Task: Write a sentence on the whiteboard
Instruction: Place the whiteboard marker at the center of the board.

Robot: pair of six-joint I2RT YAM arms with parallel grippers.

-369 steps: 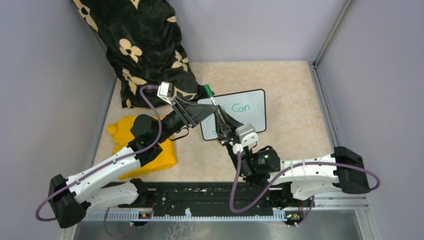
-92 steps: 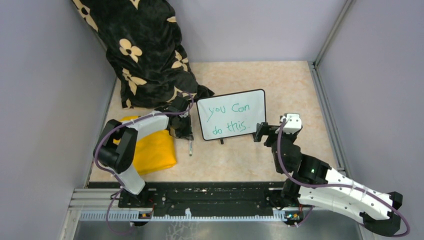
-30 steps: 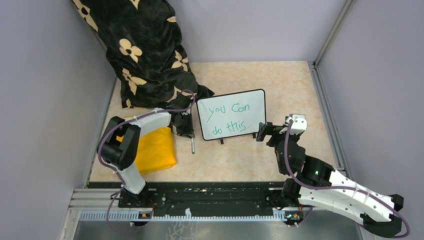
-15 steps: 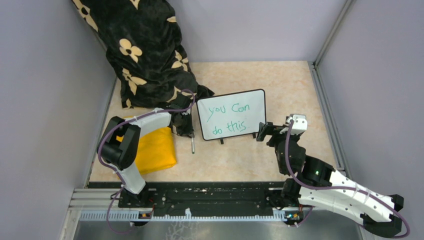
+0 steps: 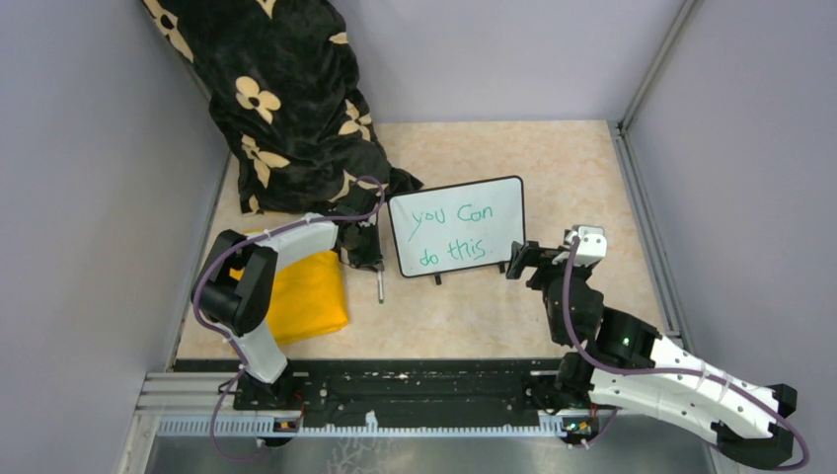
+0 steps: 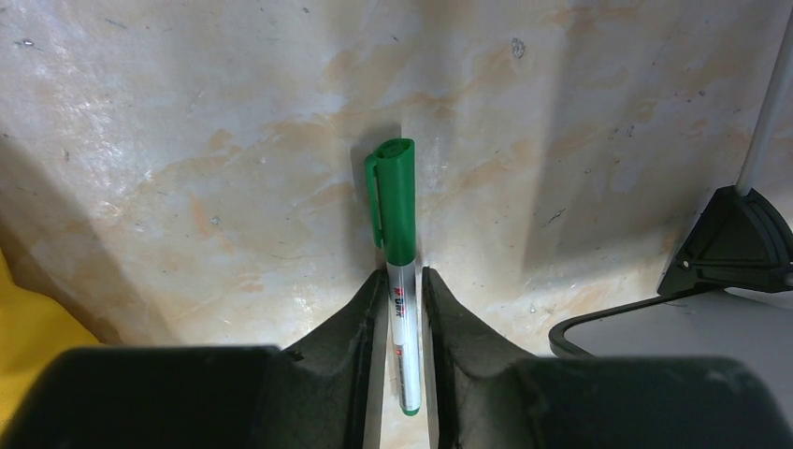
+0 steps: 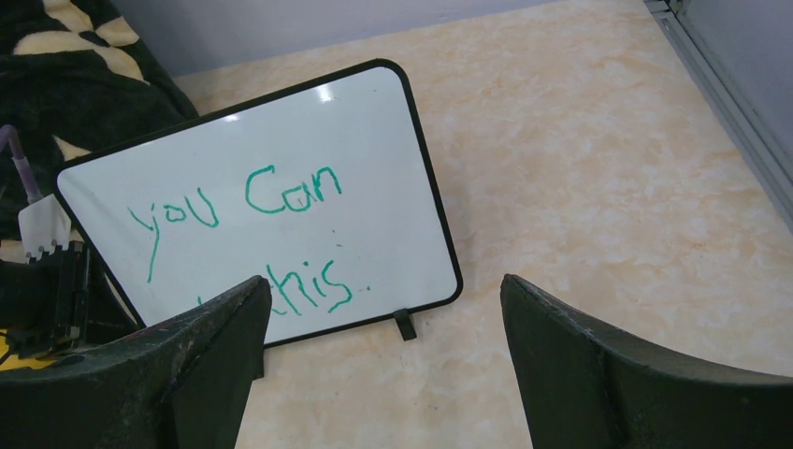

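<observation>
Left gripper [image 6: 403,277] sits low over the table [image 5: 582,178], fingers narrow on either side of a green marker [image 6: 396,200] lying there; whether they pinch it cannot be told. Right gripper [image 7: 385,285] is spread wide, facing the whiteboard [image 5: 503,202]. That board stands at the centre of the top view, just right of the marker, bearing the sentence [image 5: 452,235] "you Can do this" in green.

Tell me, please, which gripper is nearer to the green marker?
Left. The left gripper straddles the marker, whose barrel lies between its fingers on the table. The right gripper sits open at the whiteboard's other side, clear of the marker.
</observation>
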